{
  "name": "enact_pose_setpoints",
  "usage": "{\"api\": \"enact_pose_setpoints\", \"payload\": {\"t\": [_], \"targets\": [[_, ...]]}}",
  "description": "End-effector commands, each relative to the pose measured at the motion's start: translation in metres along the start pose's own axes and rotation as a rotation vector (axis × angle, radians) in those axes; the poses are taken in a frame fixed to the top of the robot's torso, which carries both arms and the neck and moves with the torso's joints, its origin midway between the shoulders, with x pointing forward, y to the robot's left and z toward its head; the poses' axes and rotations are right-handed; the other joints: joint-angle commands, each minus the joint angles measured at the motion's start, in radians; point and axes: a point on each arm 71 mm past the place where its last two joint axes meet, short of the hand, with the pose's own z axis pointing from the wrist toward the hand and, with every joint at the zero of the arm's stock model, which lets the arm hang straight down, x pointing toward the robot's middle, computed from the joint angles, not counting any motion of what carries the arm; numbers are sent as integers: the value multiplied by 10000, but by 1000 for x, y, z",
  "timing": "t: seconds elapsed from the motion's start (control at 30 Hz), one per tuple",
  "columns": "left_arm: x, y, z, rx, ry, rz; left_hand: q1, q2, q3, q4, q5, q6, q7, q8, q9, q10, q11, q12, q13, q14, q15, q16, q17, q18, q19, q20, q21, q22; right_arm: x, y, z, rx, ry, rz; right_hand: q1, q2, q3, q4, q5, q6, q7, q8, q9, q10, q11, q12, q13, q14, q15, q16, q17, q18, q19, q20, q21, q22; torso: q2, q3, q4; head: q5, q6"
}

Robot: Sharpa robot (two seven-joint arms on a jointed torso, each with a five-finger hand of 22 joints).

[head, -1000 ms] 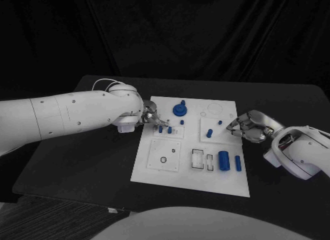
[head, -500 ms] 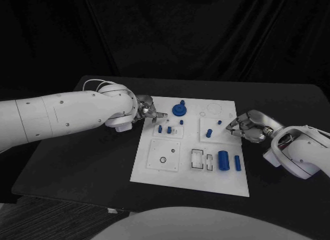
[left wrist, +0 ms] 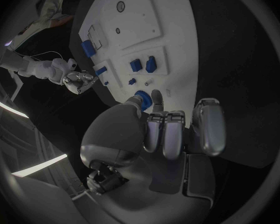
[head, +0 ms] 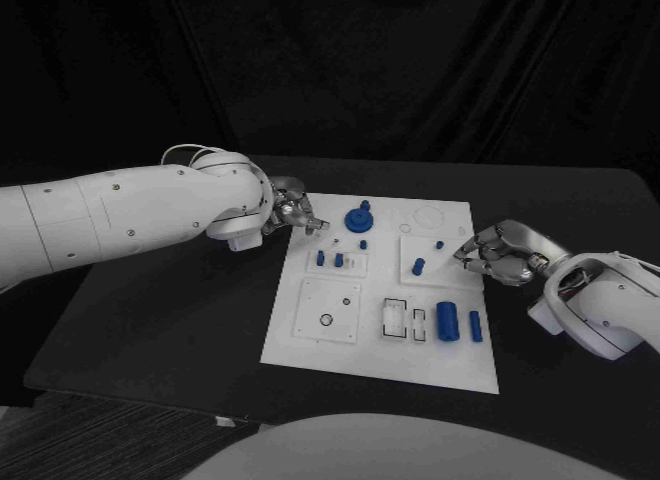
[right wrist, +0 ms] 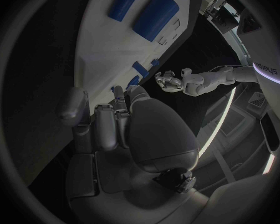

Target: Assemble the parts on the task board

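A black table (head: 172, 320) carries everything, with dark drapery hanging behind it. The white rectangular task board (head: 309, 340) lies flat in the middle of the table, its long side running away from the robot.

Left of the board, the left hand (head: 290, 213) hangs just over the board's far left corner, its silver fingers (left wrist: 168, 134) curled in together with nothing visible between them.

On the board itself, a small black ring (head: 327, 320) sits on a raised square plate near the left edge. Beyond that plate, two short blue pegs (head: 330, 259) stand side by side, and further back a round blue knob part (head: 359, 216) stands upright near the board's far edge. Toward the board's near right there are two outlined rectangular slots (head: 405, 320), then a large blue cylinder (head: 447, 320) lying flat, and beside it a thin blue pin (head: 476, 326) also lying flat. Beyond the cylinder, a small blue peg (head: 418, 266) stands on another raised square plate.

At the board's right edge, the right hand (head: 497, 254) rests level with that plate, its fingers (right wrist: 109, 127) bent inward close together; whether they pinch anything cannot be told.
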Motion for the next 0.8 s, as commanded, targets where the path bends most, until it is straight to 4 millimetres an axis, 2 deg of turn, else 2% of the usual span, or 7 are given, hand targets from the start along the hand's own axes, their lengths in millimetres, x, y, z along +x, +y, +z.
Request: {"api": "enact_pose_setpoints", "payload": {"t": [0.03, 0.13, 0.27, 0.37, 0.53, 0.67, 0.8], "targets": [[7, -2, 1, -97, 1406, 156, 229, -51, -396, 48, 41, -62, 18, -204, -196, 1096, 43, -7, 2552, 1125, 24, 102, 2642, -159, 52, 10, 160, 2085, -4, 3, -4, -432, -675, 3, -32, 108, 138, 123, -121, -21, -53, 210, 190, 926, -148, -101, 1285, 588, -105, 96, 781, -76, 134, 14, 486, 1517, -3, 4, -3, -49, 0], [8, -2, 2, -161, 1608, 237, 348, -36, -414, 54, -106, -8, 25, -269, -311, 1096, 48, -7, 2552, 1125, 27, 102, 2642, -188, 129, 16, 317, 2124, -7, 6, -7, -739, -1016, 21, -482, 149, -6, 149, -553, -8, -72, 211, 211, 1193, -163, 162, 1588, 616, -117, 68, 746, -172, 335, 4, 1037, 1662, 1, -2, -7, -101, 0], [8, -3, 4, -241, 1724, 294, 394, -15, -451, 58, -266, 57, 21, -292, -381, 1096, 44, -7, 2552, 1125, 23, 102, 2642, -202, 173, 14, 402, 2144, -10, 10, -10, -1118, -1428, 20, -780, 206, -105, 147, -856, 13, -91, 210, 227, 1370, -180, 350, 1812, 687, -133, 287, 929, -260, 494, -10, 1557, 1793, 20, -11, 2, -85, 0], [8, -4, 5, -296, 1785, 337, 440, 34, -491, 70, -331, 225, -4, -446, -658, 1096, 31, -7, 2552, 1125, 11, 102, 2642, -214, 214, -1, 484, 2162, -11, 12, -11, -1317, -1623, 11, -875, 243, -131, 143, -874, 53, -113, 222, 240, 1473, -198, 467, 1953, 737, -147, 472, 1083, -332, 608, -24, 1982, 1896, 36, -21, 8, -64, 0], [9, -6, 6, -379, 1883, 421, 736, -9, -603, 57, -401, 759, -14, -1126, -1671, 1096, 10, -7, 2552, 1125, -10, 102, 2642, -208, 201, -22, 463, 2150, -11, 13, -10, -1451, -1689, 6, -883, 258, -123, 118, -782, 88, -140, 227, 253, 1549, -222, 556, 2061, 783, -168, 658, 1235, -390, 699, -45, 2337, 1976, 27, -40, 14, -78, 0], [9, -8, 8, -447, 1912, 560, 765, -14, -641, 45, -431, 841, -12, -1248, -1859, 1096, 12, -7, 2552, 1125, -9, 102, 2642, -208, 196, -16, 455, 2148, -10, 14, -10, -1455, -1638, 9, -806, 243, -85, 89, -613, 88, -149, 219, 258, 1549, -233, 556, 2061, 784, -177, 682, 1247, -391, 702, -56, 2365, 1977, 0, -46, -11, -65, 0], [8, -9, 10, -516, 1939, 653, 754, -2, -688, 56, -465, 917, 1, -1360, -2033, 1096, 20, -7, 2552, 1125, -2, 102, 2642, -200, 179, -13, 422, 2137, -9, 13, -9, -1414, -1565, 12, -789, 236, -78, 84, -578, 87, -149, 216, 259, 1549, -233, 556, 2061, 782, -178, 679, 1241, -390, 700, -58, 2364, 1975, -2, -29, -15, -66, 0]]}}
